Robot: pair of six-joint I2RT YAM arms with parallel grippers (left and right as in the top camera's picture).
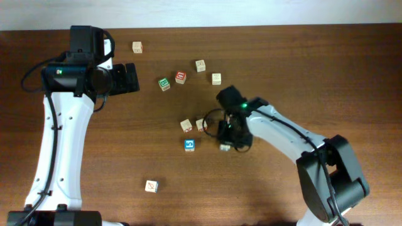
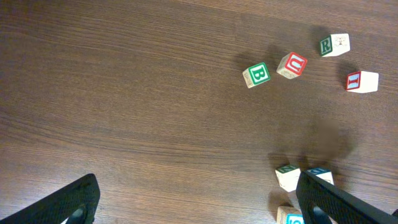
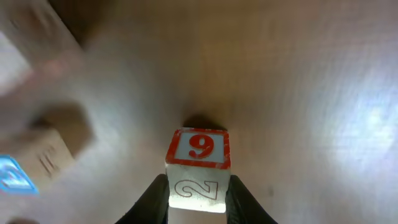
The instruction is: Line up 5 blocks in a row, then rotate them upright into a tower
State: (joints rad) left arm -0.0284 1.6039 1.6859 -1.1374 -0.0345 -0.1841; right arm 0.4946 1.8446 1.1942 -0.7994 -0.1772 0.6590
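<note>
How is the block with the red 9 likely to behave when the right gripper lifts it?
The red 9 block looks wooden and rigid, so probably won't deform. Flat sides suit the right gripper; rolling seems unlikely, weight probably low.

Table [image 1: 314,56] is dark woodgrain. On it, green B block [image 2: 256,74] and red U block [image 2: 291,65] sit side by side, well ahead of the jaws of the left gripper [image 2: 198,177]. Red 9 block [image 3: 199,149] is right between the jaws of the right gripper [image 3: 198,196], with a blue-faced block [image 3: 12,174] off to their left.

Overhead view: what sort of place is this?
Probably a lab bench set up for robot manipulation practice: a bare wood-grain table, two white robot arms working over it, and small alphabet blocks scattered between them.
</note>
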